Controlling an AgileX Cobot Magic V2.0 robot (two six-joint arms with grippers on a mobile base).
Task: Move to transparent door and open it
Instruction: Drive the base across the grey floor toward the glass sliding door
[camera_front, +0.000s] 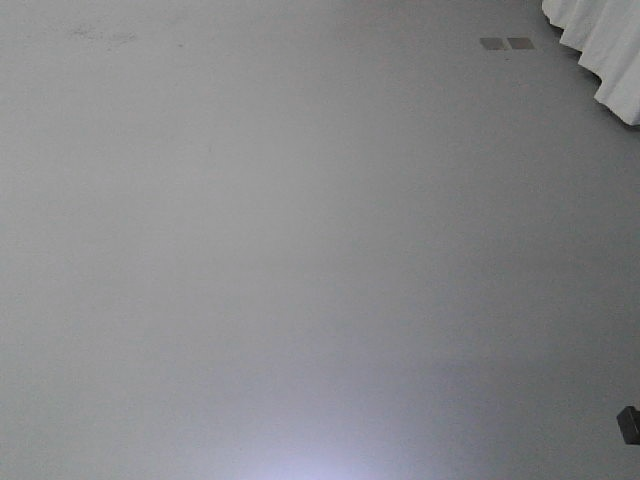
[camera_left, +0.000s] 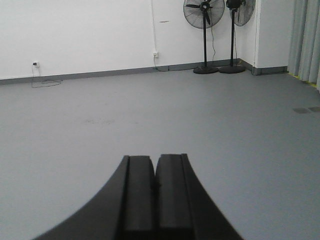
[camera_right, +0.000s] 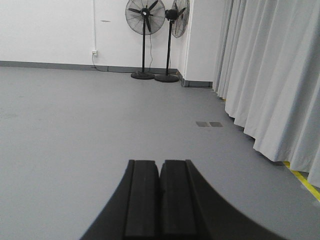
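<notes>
The left claw (camera_left: 155, 185) is closed tight, jaws pressed together on nothing, above grey floor (camera_left: 150, 115) running to a white wall (camera_left: 90, 35) with two pedestal fans (camera_left: 204, 15) at its far right corner. The right claw (camera_right: 160, 192) is also closed and empty, with pale curtains (camera_right: 270, 75) along the floor's right edge and two floor plates (camera_right: 209, 124) near them. The transparent door shows in none of the views; a dark shape (camera_front: 628, 424) at the front view's lower right edge is perhaps part of the robot.

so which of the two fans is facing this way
The left-hand fan: its round grille and blades show full on. The right-hand fan beside it is turned side-on, with its motor housing showing.
</notes>
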